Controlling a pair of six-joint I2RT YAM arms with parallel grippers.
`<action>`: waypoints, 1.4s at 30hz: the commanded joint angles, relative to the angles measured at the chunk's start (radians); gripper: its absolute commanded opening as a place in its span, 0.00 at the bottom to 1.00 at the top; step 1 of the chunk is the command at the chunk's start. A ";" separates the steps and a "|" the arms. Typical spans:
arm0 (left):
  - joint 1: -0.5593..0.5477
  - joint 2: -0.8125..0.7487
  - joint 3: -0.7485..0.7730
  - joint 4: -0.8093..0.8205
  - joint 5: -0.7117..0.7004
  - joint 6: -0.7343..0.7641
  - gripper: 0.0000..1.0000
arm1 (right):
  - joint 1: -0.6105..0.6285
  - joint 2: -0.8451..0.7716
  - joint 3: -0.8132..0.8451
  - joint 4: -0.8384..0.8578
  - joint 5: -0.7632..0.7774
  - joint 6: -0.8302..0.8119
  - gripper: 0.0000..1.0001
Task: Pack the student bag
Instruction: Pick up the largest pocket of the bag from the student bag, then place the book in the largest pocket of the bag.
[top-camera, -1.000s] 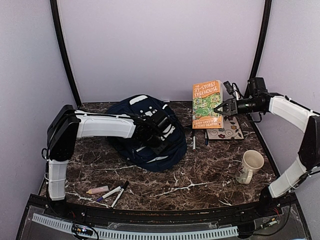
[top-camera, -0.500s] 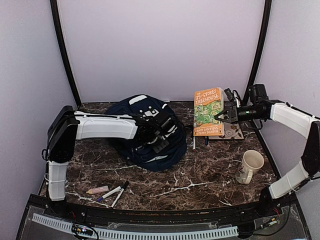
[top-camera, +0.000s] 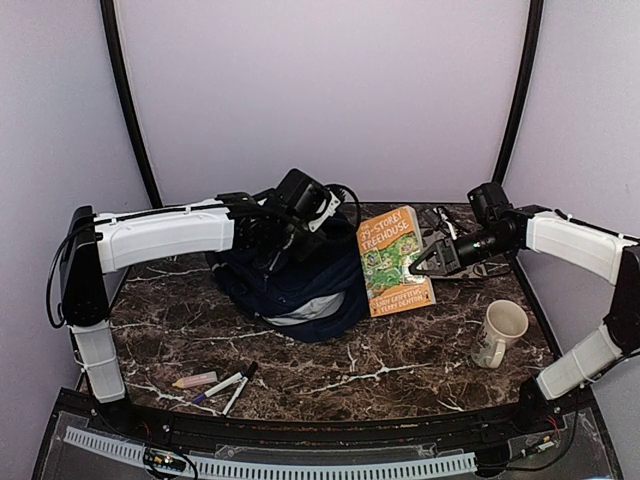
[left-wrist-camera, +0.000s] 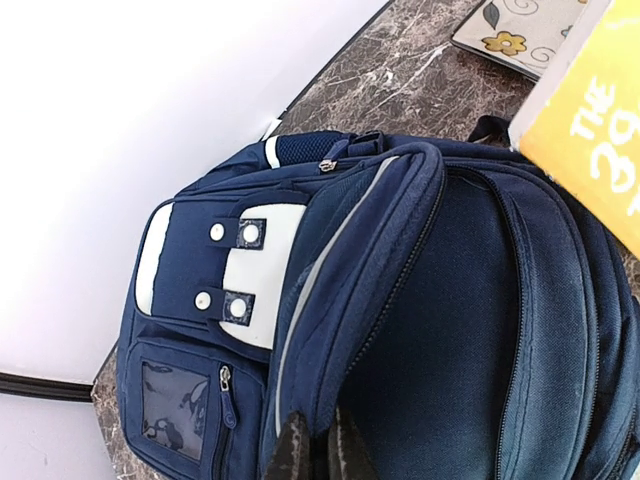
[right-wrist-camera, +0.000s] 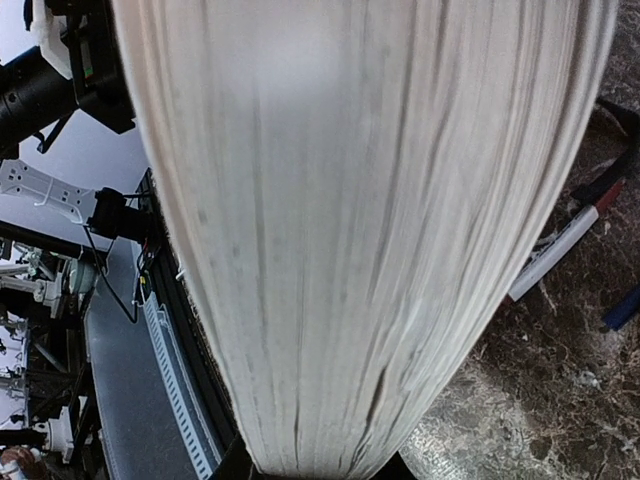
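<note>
The student bag (top-camera: 300, 290) is a navy backpack lying at the middle back of the table, its white-patched front pocket (left-wrist-camera: 235, 270) to the left in the left wrist view. My left gripper (top-camera: 283, 240) is shut on the rim of the bag's open main flap (left-wrist-camera: 350, 260) and holds it up, so the dark inside (left-wrist-camera: 450, 330) shows. My right gripper (top-camera: 422, 265) is shut on an orange paperback book (top-camera: 393, 262), tilted in the air just right of the bag. The book's page edges (right-wrist-camera: 350, 220) fill the right wrist view.
A cream mug (top-camera: 500, 333) stands at the right front. A pink eraser (top-camera: 194, 380) and markers (top-camera: 228, 385) lie at the left front. A flowered notebook (left-wrist-camera: 510, 30) lies behind the book, with pens (right-wrist-camera: 555, 255) on the marble beside it.
My left gripper has shut on the bag's flap and risen, lifting it open. My right gripper has carried the book left and lower, toward the bag's opening.
</note>
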 joint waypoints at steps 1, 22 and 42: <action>0.008 -0.048 0.017 0.063 -0.040 0.032 0.00 | 0.002 0.005 0.003 -0.016 -0.041 -0.052 0.00; 0.100 -0.201 0.054 0.076 -0.035 -0.001 0.00 | 0.114 0.036 -0.099 0.059 -0.180 0.029 0.00; 0.111 -0.271 0.097 0.118 0.013 0.033 0.00 | 0.324 0.342 0.009 0.474 -0.247 0.479 0.00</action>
